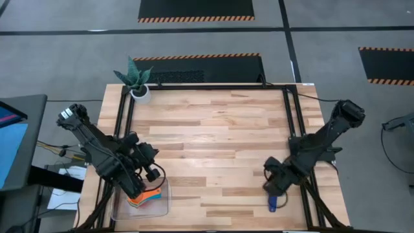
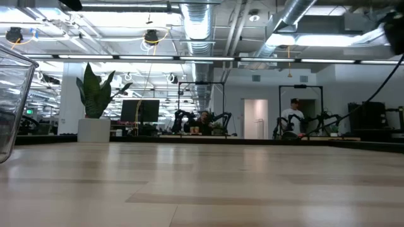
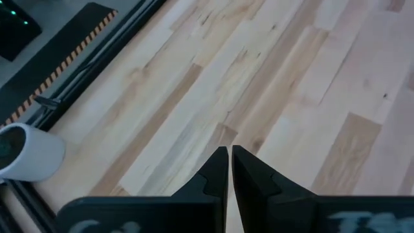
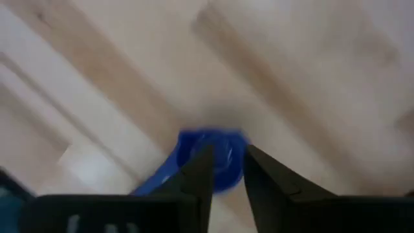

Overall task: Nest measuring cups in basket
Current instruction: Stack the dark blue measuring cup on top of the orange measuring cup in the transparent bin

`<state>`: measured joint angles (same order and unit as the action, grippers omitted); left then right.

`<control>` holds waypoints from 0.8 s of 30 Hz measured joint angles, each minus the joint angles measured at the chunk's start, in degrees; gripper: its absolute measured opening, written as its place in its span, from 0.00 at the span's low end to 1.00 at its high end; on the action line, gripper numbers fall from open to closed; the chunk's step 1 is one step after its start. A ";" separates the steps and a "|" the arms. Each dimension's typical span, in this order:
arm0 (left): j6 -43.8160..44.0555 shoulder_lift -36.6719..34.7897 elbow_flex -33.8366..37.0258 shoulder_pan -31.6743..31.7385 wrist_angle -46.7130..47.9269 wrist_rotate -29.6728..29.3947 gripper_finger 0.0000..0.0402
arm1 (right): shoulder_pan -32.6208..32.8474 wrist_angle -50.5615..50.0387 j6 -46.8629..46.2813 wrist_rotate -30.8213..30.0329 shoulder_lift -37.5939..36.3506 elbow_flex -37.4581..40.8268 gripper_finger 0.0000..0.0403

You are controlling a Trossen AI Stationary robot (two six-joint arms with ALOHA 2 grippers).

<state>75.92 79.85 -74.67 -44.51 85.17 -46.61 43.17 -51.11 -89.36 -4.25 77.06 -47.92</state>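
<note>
So nearest the front edge of the bench [image 1: 213, 129], two things are going on. On the left side, the basket [image 1: 162, 208] is sitting right at the front corner with a little stack of cups [image 1: 143, 199] already nesting in it — I can make out orange-red, green and a bit of blue layered together, though I can't count them because the left arm is hanging over them. The left end effector [image 3: 229, 162] is clenched with nothing between its tips, parking just over the basket, probably because it has nothing to do right now.

On the right side, a dark blue cup [image 1: 273, 204] is lying on the wood near the front edge, well apart from the basket. The right end effector [image 4: 225, 169] is hovering right over it, fingers [image 4: 200, 171] standing a little apart, one over the round bowl of the cup and the other at its edge. Can't tell if they're actually touching it, so I wouldn't call it a grip. My guess is it's lining up to pick this one up, since it looks like the last cup outside the basket.

Further back the bench is bare wood, and at the far left corner a white plant pot [image 1: 140, 92] is just sitting out of the way.
</note>
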 joint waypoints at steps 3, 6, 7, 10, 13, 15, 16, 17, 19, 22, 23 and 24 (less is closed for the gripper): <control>-1.32 -0.01 0.00 0.00 -1.00 -0.42 0.03 | 4.46 0.09 -8.39 -0.29 0.00 0.00 0.34; -1.96 -0.04 0.00 0.00 -0.97 -0.61 0.03 | 8.15 0.00 -15.08 -1.86 0.02 0.00 0.42; -1.97 -0.03 0.00 0.00 -1.00 -0.61 0.03 | 9.11 0.05 -16.50 -2.48 0.17 0.00 0.44; -1.95 -0.04 0.00 0.00 -1.21 -0.63 0.03 | 10.78 0.73 -18.49 -2.93 2.31 0.00 0.50; -1.80 -0.04 0.00 0.00 -1.38 -0.63 0.03 | 11.09 2.12 -18.60 -2.40 5.96 0.00 0.53; -2.01 -0.04 0.00 0.00 -2.26 -0.64 0.03 | 10.77 2.72 -18.67 -1.89 8.71 0.02 0.54; -2.21 -0.04 0.00 0.00 -2.66 -0.66 0.03 | 10.67 3.07 -18.69 -1.81 9.90 0.02 0.54; -2.35 -0.04 0.00 0.00 -2.80 -0.61 0.03 | 10.53 3.46 -18.76 -1.59 10.99 0.02 0.54; -2.39 -0.04 0.00 0.00 -2.83 -0.35 0.03 | 9.85 4.77 -19.55 -1.21 12.98 0.04 0.54; -2.41 -0.04 0.00 0.00 -2.98 -0.13 0.03 | 8.74 8.42 -20.52 -1.07 15.00 0.04 0.51; -2.42 -0.04 0.00 0.00 -3.06 -0.13 0.03 | 8.29 9.82 -20.55 -1.06 15.67 0.04 0.50; -2.43 -0.04 0.00 0.00 -3.11 -0.13 0.03 | 7.83 11.09 -20.59 -1.03 16.32 -0.05 0.49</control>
<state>73.49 79.81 -74.67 -44.51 82.05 -46.74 51.01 -40.02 -109.95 -5.28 93.38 -47.97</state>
